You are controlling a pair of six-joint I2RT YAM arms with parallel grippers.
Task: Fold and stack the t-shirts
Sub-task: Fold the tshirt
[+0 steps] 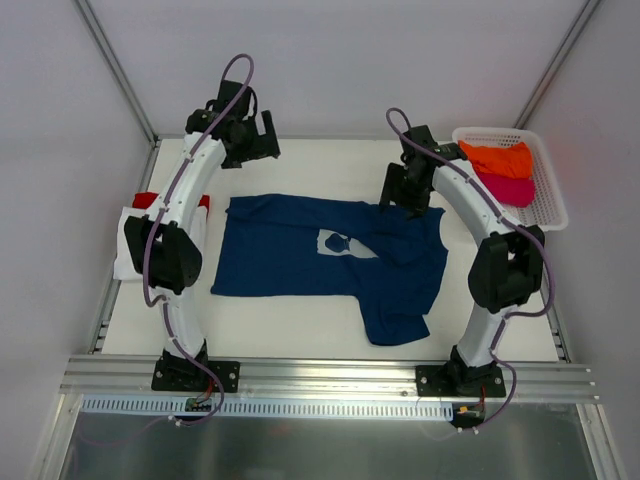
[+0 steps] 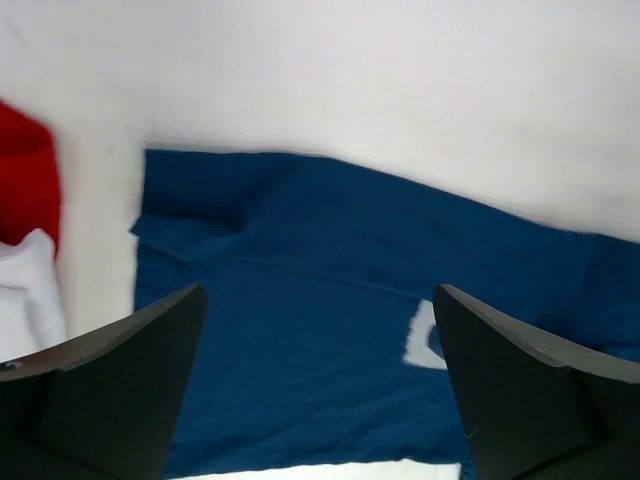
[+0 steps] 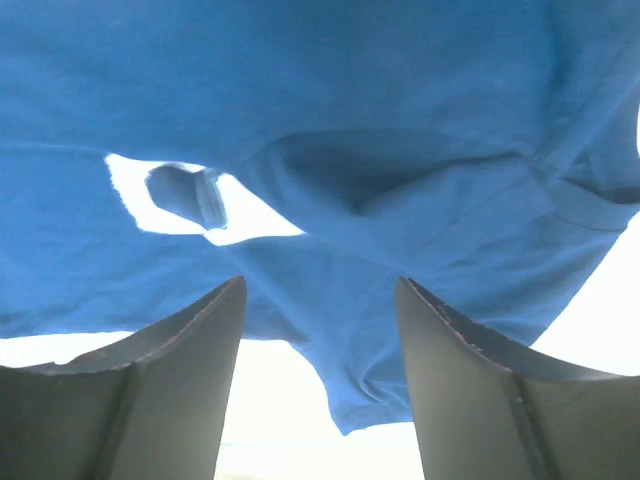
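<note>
The spread shirt (image 1: 300,262) lies mid-frame on the table (image 1: 300,335). A pile of shirts (image 1: 125,262) sits at the left edge. The basket (image 1: 550,205) at upper right holds two shirts (image 1: 500,165). My left claw (image 1: 258,140) is above the spread shirt's upper-left corner, my right claw (image 1: 405,197) over its upper-right edge.

This is a robotics lab test cell, not a home or a shop. A bare white table (image 1: 300,335) sits boxed in by plain white walls (image 1: 330,60) held in aluminium posts (image 1: 114,62). Two small robot arms, the left arm (image 1: 185,200) and the right arm (image 1: 480,215), are bolted to a slotted aluminium rail (image 1: 330,375) at the near edge, with loose purple cables (image 1: 147,268) running along them. A blue t-shirt (image 1: 290,255) and a white plastic basket (image 1: 548,205) of clothes serve as practice material.
</note>
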